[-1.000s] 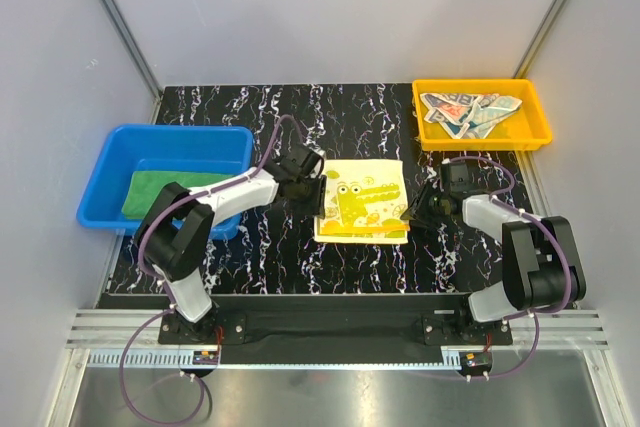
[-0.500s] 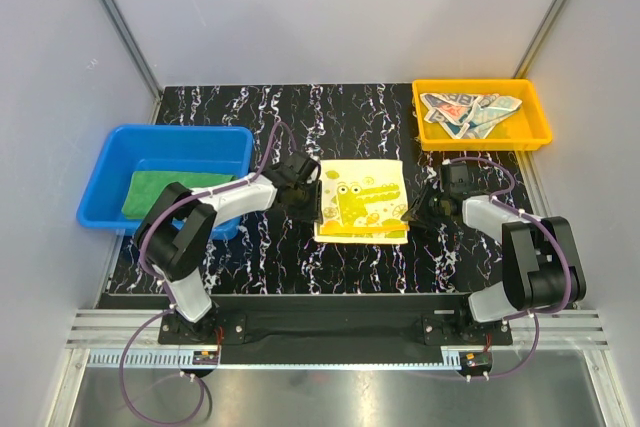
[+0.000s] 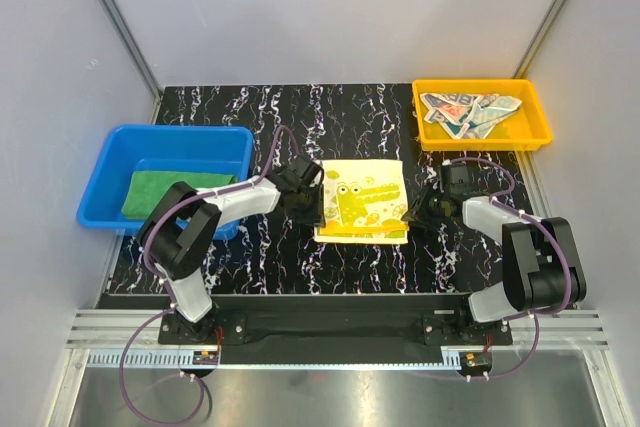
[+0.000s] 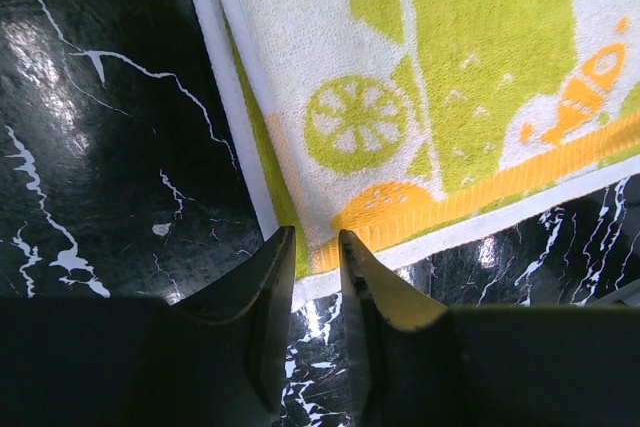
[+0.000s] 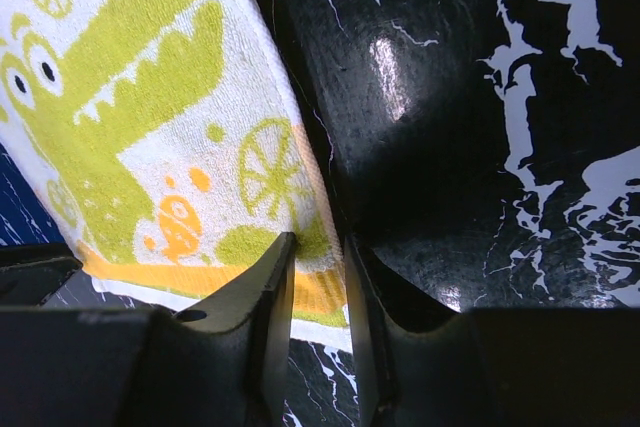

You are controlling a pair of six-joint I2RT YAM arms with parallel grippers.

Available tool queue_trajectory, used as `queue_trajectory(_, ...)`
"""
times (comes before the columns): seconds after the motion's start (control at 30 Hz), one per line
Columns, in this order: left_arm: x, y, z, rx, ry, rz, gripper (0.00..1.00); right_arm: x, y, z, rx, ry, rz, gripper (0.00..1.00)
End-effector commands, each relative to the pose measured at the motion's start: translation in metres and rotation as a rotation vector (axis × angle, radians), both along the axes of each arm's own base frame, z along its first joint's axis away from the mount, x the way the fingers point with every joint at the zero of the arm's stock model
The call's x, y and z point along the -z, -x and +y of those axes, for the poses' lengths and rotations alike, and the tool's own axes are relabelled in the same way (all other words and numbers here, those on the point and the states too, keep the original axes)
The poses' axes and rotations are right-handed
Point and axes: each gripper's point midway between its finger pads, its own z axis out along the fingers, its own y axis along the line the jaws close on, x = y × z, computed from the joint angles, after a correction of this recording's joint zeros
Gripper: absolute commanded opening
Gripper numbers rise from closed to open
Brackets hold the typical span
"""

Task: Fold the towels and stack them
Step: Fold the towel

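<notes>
The pale yellow crocodile towel [image 3: 362,202] lies folded on the black marble table, between the two arms. My left gripper [image 3: 306,209] is at its near left corner, jaws closed to a narrow gap on the orange-banded corner [image 4: 400,212]. My right gripper [image 3: 414,209] is at the near right corner, jaws slightly open around the towel's edge [image 5: 130,127]. The green towel [image 3: 165,192] lies folded in the blue bin [image 3: 105,162] on the left. The cream printed towel [image 3: 470,112] lies crumpled in the orange tray [image 3: 540,134] at the back right.
The blue bin stands just left of my left arm. The orange tray sits at the table's far right corner. Grey walls enclose the table on three sides.
My left gripper has moved down slightly at the towel's near left corner. My right gripper has stayed at the near right corner.
</notes>
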Motion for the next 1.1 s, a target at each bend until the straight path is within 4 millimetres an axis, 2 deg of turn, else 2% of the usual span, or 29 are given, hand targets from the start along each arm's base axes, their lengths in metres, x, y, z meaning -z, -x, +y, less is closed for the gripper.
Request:
queue_trajectory(0.0, 0.005, 0.001, -0.006, 0.000, 0.023, 0.008, 0.29, 0.006, 0.006, -0.005, 0.004, 0.032, 0.008, 0.33)
queue_trajectory(0.23, 0.010, 0.002, -0.004, -0.010, 0.009, 0.020, 0.21, 0.005, 0.006, -0.005, 0.003, 0.031, 0.005, 0.32)
queue_trajectory(0.4, 0.002, -0.002, -0.007, -0.008, 0.012, 0.010, 0.00, 0.004, 0.005, -0.004, 0.001, 0.029, 0.010, 0.29)
queue_trajectory(0.5, -0.008, -0.006, -0.009, -0.007, 0.017, -0.005, 0.00, 0.000, 0.004, -0.004, -0.006, 0.030, 0.009, 0.20)
queue_trajectory(0.53, -0.011, -0.006, -0.009, -0.007, 0.021, -0.009, 0.00, -0.003, 0.003, -0.003, -0.009, 0.030, -0.002, 0.12)
queue_trajectory(0.63, -0.014, -0.007, -0.010, -0.005, 0.021, -0.009, 0.00, -0.009, 0.001, -0.003, -0.006, 0.027, -0.018, 0.05)
queue_trajectory(0.67, -0.015, -0.007, -0.011, -0.005, 0.023, -0.010, 0.00, -0.009, 0.000, -0.003, -0.008, 0.025, -0.020, 0.00)
queue_trajectory(0.87, -0.025, -0.010, -0.012, -0.002, 0.022, -0.017, 0.00, -0.015, -0.005, -0.007, -0.015, 0.062, -0.023, 0.01)
queue_trajectory(1.0, -0.029, -0.012, -0.014, 0.005, 0.025, -0.018, 0.00, -0.019, -0.006, -0.005, -0.033, 0.055, -0.010, 0.18)
queue_trajectory(1.07, -0.027, -0.011, -0.015, 0.007, 0.031, -0.007, 0.00, -0.019, -0.005, -0.004, -0.036, 0.052, -0.009, 0.18)
